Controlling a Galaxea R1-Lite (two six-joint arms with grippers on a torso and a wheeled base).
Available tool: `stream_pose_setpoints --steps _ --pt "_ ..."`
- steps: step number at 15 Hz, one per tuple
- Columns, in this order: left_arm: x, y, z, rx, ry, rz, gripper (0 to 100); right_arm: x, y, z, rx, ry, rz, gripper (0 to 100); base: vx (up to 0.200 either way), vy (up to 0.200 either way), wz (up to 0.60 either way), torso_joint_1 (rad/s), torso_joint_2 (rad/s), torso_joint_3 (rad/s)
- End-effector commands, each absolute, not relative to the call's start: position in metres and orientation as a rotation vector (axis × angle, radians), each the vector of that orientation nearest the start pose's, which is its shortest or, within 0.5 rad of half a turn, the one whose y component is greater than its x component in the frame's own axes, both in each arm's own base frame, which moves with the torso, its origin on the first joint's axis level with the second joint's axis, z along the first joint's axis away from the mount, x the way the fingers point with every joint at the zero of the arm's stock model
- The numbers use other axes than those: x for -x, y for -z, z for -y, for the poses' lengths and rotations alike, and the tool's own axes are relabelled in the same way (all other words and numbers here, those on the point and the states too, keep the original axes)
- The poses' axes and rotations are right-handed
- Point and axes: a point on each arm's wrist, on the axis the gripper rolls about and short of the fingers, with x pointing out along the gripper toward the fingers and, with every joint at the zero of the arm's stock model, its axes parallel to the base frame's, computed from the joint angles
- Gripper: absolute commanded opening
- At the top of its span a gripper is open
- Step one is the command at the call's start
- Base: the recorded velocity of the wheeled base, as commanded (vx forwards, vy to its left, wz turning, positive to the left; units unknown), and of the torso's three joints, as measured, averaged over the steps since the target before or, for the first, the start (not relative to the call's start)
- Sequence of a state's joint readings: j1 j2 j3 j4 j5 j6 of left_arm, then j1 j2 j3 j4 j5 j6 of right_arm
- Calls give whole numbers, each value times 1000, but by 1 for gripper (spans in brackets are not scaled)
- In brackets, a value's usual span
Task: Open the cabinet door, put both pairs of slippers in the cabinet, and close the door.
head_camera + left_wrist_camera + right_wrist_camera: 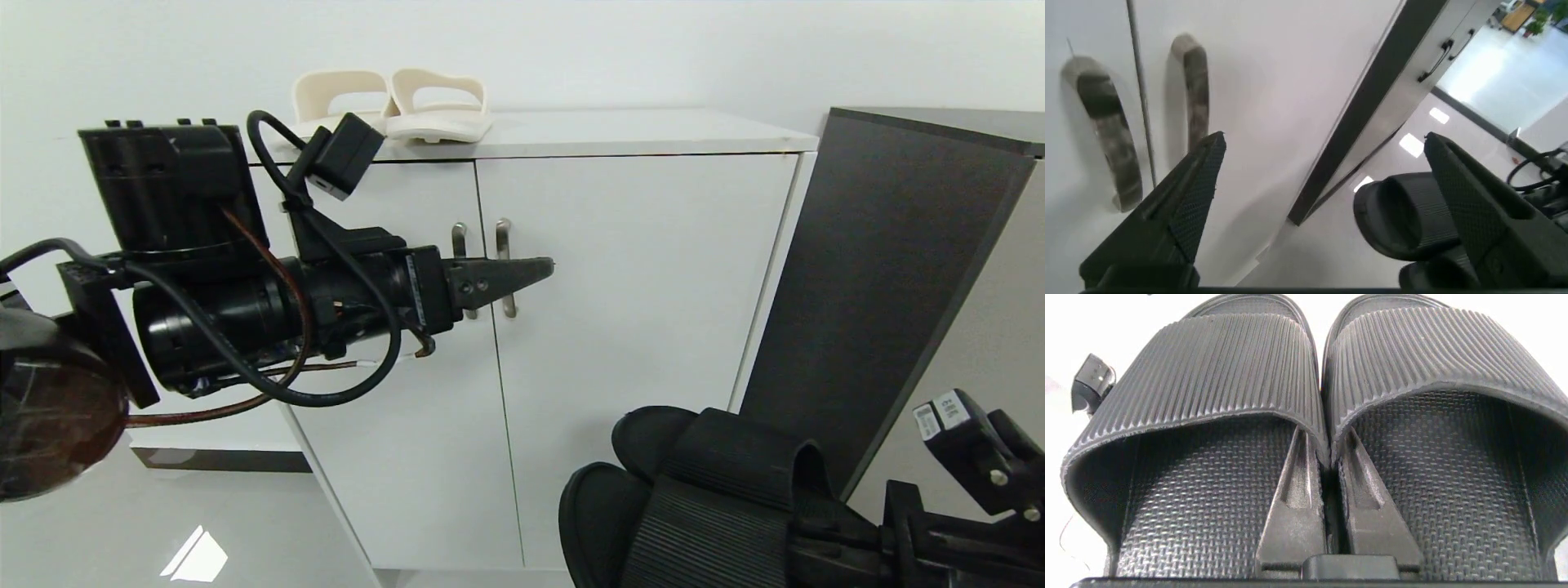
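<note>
The white cabinet has both doors shut, with two metal handles at the middle seam. My left gripper is level with those handles and stands open; the right door's handle lies just beside one finger, not between the two. A cream pair of slippers rests on the cabinet top. Low in front of the right door hangs a black ribbed pair of slippers. My right gripper is shut on their two inner walls, pinching them together.
A tall dark grey panel stands right beside the cabinet and shows as a dark edge in the left wrist view. Glossy pale floor spreads out to the left below the cabinet.
</note>
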State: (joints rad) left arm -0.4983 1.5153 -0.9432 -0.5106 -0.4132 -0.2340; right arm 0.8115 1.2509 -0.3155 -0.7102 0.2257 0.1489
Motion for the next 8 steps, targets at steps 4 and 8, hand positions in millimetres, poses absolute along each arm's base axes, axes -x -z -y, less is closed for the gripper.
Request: stream_pose_setpoints --steps 4,8 --pt "-255 -254 140 213 866 -197 100 -113 -166 -127 -66 -1012 -305 0 0 0 0 0 0 0" --pt "-267 -252 142 216 853 -202 100 -114 -166 -127 -67 -1013 -302 0 0 0 0 0 0 0"
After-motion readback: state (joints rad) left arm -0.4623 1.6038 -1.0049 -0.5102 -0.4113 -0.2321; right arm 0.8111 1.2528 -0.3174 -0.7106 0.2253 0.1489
